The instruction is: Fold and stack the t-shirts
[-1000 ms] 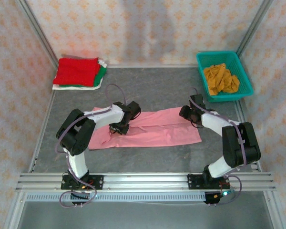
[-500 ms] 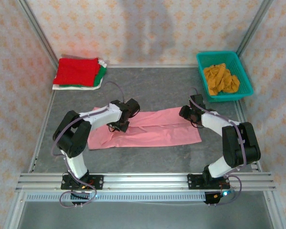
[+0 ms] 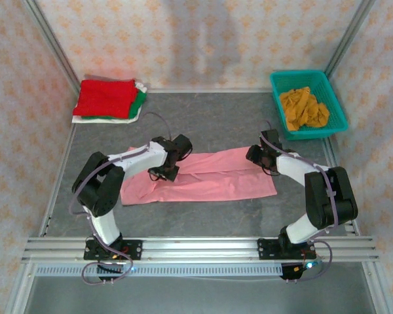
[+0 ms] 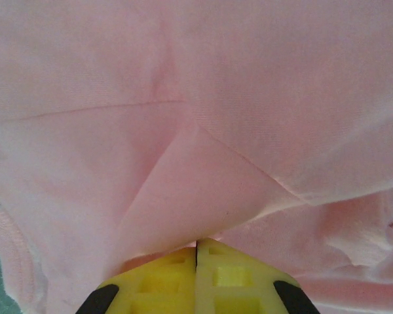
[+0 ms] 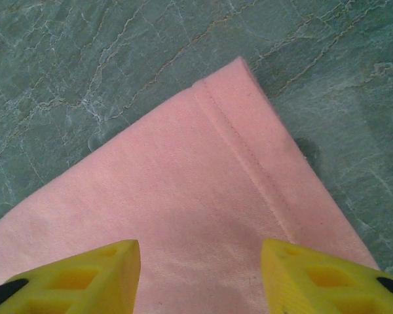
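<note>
- Top external view: the pink t-shirt (image 3: 206, 178) lies spread in a long strip across the middle of the grey worktop (image 3: 209, 121), between the two arms.
- The left pincer (image 3: 165, 172) is down on the left part of the pink cloth. The right pincer (image 3: 262, 157) sits at the cloth's upper right corner.
- In the far left corner is a folded stack, with the red t-shirt (image 3: 106, 97) on top. The green t-shirt (image 3: 139, 101) shows at the stack's right edge and the white t-shirt (image 3: 85, 119) at its bottom.
- In the far right corner stands the teal basket (image 3: 300, 73), and the mustard-orange t-shirt (image 3: 304, 108) lies crumpled inside it.
- Left wrist view: the left pincer (image 4: 196, 244) has its yellow fingers (image 4: 164, 275) pressed together. A raised fold of the pink t-shirt (image 4: 203, 190) runs straight into the tips, so it is pinching that cloth. Creased pink fabric spreads all around it.
- Right wrist view: the right pincer (image 5: 200, 265) is spread, with one yellow finger (image 5: 85, 271) at each side and nothing between them. It hangs over the hemmed corner of the pink t-shirt (image 5: 183, 183). That corner lies flat on the marbled green-grey worktop (image 5: 105, 52).
</note>
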Robot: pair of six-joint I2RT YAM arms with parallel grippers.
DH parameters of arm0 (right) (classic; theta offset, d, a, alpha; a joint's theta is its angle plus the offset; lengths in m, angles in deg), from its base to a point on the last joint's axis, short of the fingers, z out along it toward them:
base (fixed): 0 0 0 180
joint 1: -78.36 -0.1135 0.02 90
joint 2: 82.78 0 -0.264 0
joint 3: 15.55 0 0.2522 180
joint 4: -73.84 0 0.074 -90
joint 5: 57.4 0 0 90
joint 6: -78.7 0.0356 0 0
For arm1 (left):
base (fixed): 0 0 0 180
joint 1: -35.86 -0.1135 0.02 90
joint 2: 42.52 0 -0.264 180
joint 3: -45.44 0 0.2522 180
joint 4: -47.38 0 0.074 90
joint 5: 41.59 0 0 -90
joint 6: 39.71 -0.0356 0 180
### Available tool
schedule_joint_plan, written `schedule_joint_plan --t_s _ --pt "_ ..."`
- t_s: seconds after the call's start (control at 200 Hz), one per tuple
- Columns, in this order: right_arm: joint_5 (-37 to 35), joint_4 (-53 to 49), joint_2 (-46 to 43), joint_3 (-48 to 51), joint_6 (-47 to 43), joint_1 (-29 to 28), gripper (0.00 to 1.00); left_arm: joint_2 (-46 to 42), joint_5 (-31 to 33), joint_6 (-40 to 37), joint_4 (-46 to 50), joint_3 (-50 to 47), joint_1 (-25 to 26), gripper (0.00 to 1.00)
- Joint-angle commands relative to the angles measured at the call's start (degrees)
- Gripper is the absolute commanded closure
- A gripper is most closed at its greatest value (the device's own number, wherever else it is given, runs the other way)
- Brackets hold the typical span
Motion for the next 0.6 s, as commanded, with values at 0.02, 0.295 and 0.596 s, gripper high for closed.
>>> schedule_joint_plan --t_s 0.02,0.295,0.596 --pt "-0.7 0.0 0.4 -0.3 0.6 0.3 0.49 1.1 0.2 0.0 -0.8 -0.5 -0.3 0.86" --pt "-0.9 0.0 0.4 -0.1 0.6 0.2 0.49 1.8 -0.8 0.4 -3.2 -1.4 -0.6 0.62" --pt "-1.2 -0.5 0.2 -0.1 0.3 0.2 0.48 3.1 0.9 1.6 -3.6 -2.6 -1.3 0.7"
